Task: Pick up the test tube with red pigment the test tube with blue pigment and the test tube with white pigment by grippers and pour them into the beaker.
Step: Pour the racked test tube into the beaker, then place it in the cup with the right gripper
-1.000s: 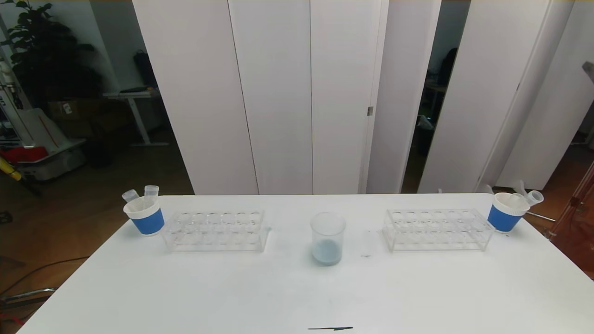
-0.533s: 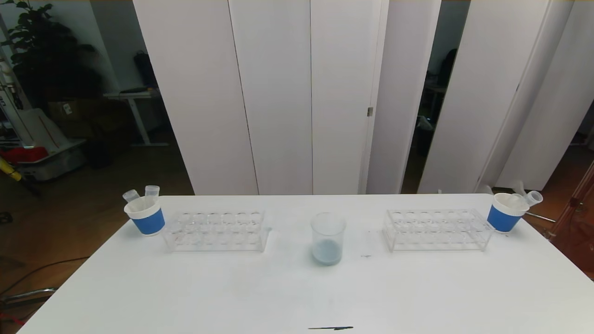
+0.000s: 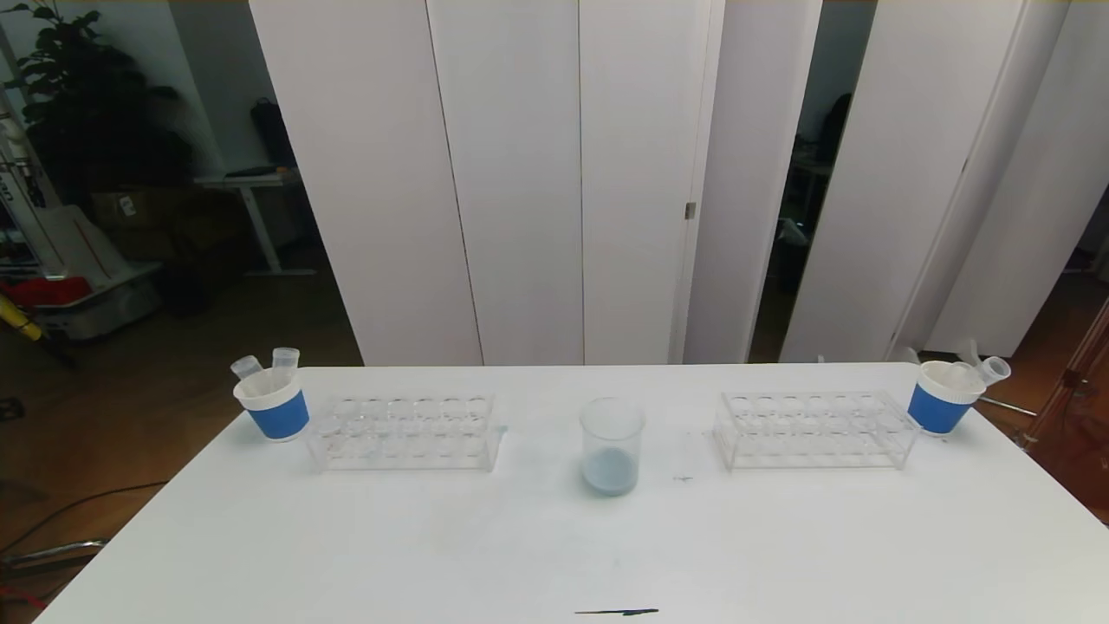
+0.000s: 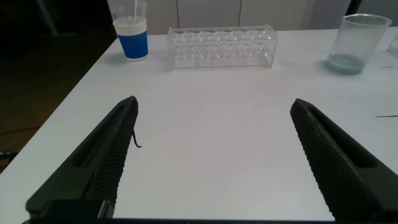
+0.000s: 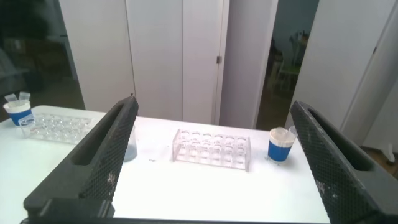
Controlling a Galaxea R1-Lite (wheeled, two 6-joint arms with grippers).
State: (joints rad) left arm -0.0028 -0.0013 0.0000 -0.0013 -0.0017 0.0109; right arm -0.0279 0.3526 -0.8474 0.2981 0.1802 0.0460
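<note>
left tool (image 4: 211, 162) released over bare white bench (image 3: 433, 537). blue cup (image 3: 273, 409) sits near the left edge, clear rack (image 3: 403, 433) beside it, the beaker (image 3: 612, 446) centre, second rack (image 3: 814, 429), second cup (image 3: 943, 403) at the right corner. right tool (image 5: 211, 162) released, raised. white panels behind.

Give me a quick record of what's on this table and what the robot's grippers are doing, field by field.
table: white
beaker: centre of table, pale blue liquid at the bottom
left rack: clear, no tubes in it
right rack: clear, no tubes in it
left cup: blue, holds two clear tubes
right cup: blue, holds clear tubes
left gripper: open, holds nothing
right gripper: open, holds nothing
</note>
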